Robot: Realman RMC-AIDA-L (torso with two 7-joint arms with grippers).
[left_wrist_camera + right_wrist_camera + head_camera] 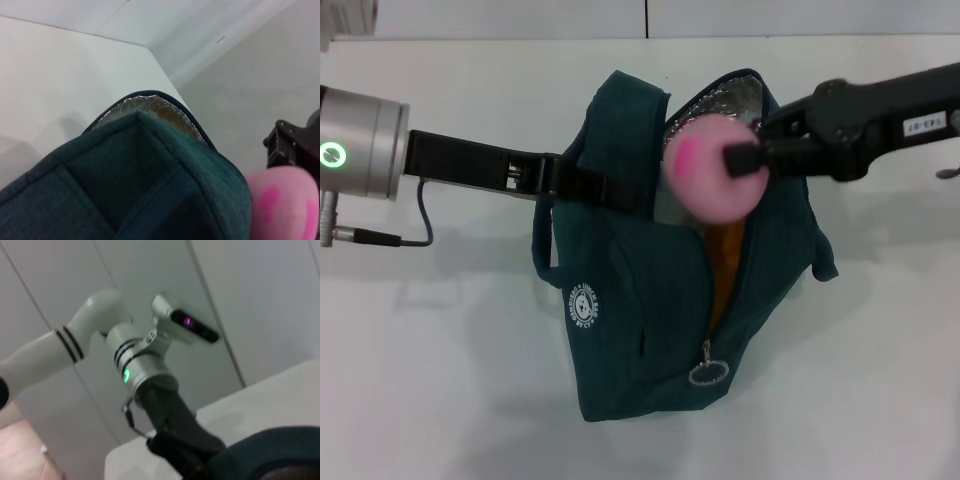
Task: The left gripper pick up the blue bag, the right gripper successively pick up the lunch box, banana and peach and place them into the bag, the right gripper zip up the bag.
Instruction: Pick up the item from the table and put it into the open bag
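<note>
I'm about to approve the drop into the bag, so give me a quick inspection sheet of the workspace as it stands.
Surface: white table, bare where it shows.
Blue bag: standing, top unzipped, silver lining showing; ring pull at the near end of the zipper.
Peach: above the bag's opening, not yet inside.
Banana: something orange shows in the opening, probably this.
Lunch box: something pale shows in the opening, probably this.
Left gripper: shut on the bag's rim at its left side.
Right gripper: starting to open at the peach, reaching in from the right.
Clutter: nothing seen.
Cables: a black cable loops under the left wrist, apart from the bag.
Surroundings: pale wall panels behind the table.
</note>
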